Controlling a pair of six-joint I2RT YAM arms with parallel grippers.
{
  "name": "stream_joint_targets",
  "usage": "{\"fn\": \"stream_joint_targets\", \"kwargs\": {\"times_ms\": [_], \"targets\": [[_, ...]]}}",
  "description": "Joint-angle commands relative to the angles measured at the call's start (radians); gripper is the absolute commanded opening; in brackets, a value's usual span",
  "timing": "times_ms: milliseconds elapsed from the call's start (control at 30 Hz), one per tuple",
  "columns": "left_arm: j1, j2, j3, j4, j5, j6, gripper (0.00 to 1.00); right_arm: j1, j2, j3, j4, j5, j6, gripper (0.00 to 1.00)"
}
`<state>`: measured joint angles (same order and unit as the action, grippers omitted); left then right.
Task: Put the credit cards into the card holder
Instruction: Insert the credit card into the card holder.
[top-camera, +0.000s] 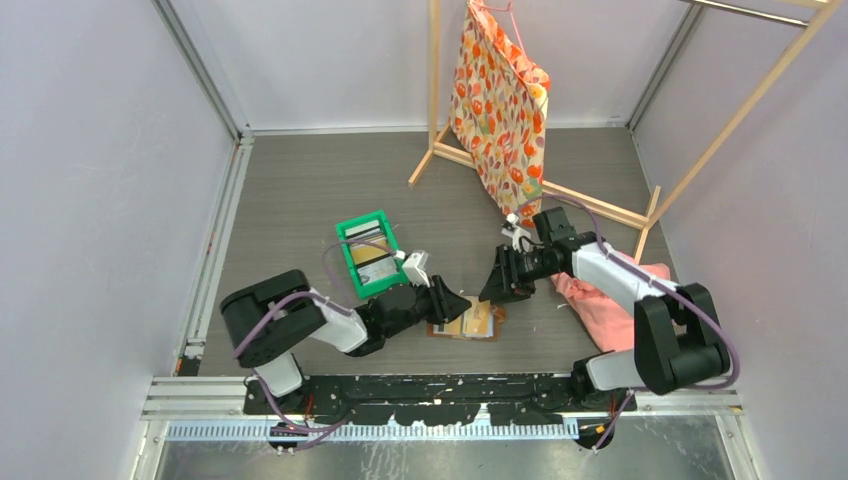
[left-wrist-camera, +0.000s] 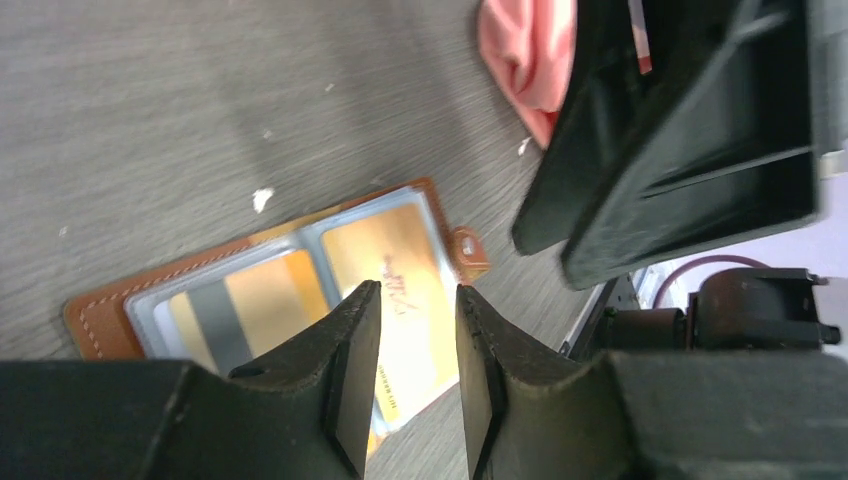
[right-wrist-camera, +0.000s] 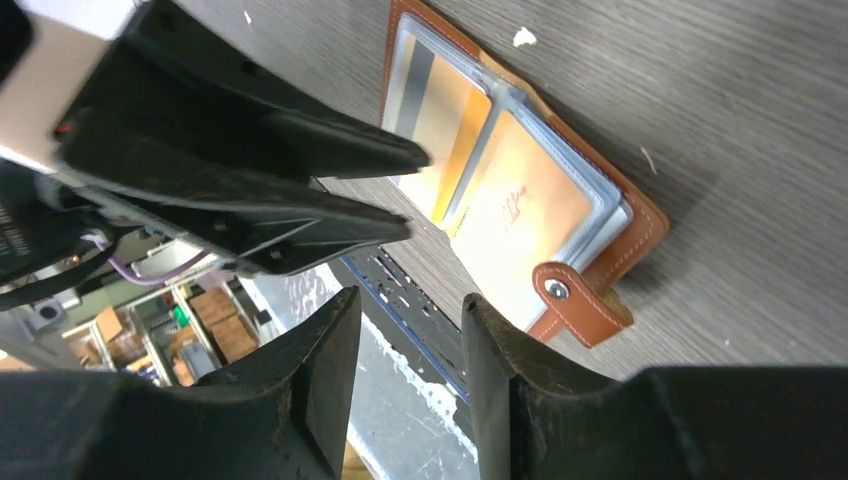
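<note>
The brown leather card holder lies open on the floor between my two grippers. In the left wrist view its leather edge frames clear slots holding a gold card and a gold card with a grey stripe. The right wrist view shows the holder, both cards and the snap tab. My left gripper is open and empty just above the holder. My right gripper is open and empty beside it. More cards lie in the green bin.
A green plastic bin stands left of the holder. A pink cloth lies under the right arm. A floral cloth hangs on a wooden rack at the back. The two grippers are close, tip to tip.
</note>
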<state>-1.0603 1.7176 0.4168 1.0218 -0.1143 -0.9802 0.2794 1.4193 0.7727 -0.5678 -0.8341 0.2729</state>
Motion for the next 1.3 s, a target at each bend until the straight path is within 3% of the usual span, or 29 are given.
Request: {"fn": "stream_joint_targets", "kwargs": {"times_ms": [0, 133, 633, 833, 900, 967, 1033, 1100, 1200, 1267], "targets": [[-0.005, -0.141, 0.029, -0.109, 0.014, 0.148, 0.36, -0.006, -0.084, -0.063, 0.114, 0.063, 0.104, 0.47], [-0.005, -0.2, 0.034, -0.197, 0.043, 0.186, 0.37, -0.007, -0.042, -0.079, 0.184, 0.043, 0.141, 0.46], [-0.006, -0.129, -0.018, -0.124, -0.015, 0.144, 0.26, 0.07, -0.051, -0.183, 0.292, -0.022, 0.148, 0.32], [-0.006, -0.305, -0.041, -0.226, -0.008, 0.257, 0.28, 0.068, -0.081, -0.183, 0.3, -0.086, 0.019, 0.26], [-0.006, -0.418, -0.021, -0.364, 0.004, 0.329, 0.32, 0.059, -0.102, -0.127, 0.261, -0.128, -0.058, 0.26], [-0.006, -0.535, 0.008, -0.509, 0.017, 0.411, 0.47, 0.031, -0.122, -0.036, 0.112, -0.19, -0.214, 0.28], [-0.002, -0.645, 0.024, -0.615, 0.011, 0.482, 0.83, -0.012, -0.139, 0.037, -0.047, -0.228, -0.415, 0.29], [0.004, -0.722, 0.024, -0.693, -0.008, 0.463, 0.99, -0.064, -0.151, 0.095, -0.199, -0.222, -0.585, 0.32], [0.008, -0.794, 0.037, -0.785, 0.021, 0.404, 0.99, -0.144, -0.18, 0.133, -0.305, -0.22, -0.685, 0.34], [0.002, -0.804, 0.064, -0.87, 0.023, 0.319, 0.87, -0.18, -0.207, 0.134, -0.307, -0.189, -0.685, 0.35]]}}
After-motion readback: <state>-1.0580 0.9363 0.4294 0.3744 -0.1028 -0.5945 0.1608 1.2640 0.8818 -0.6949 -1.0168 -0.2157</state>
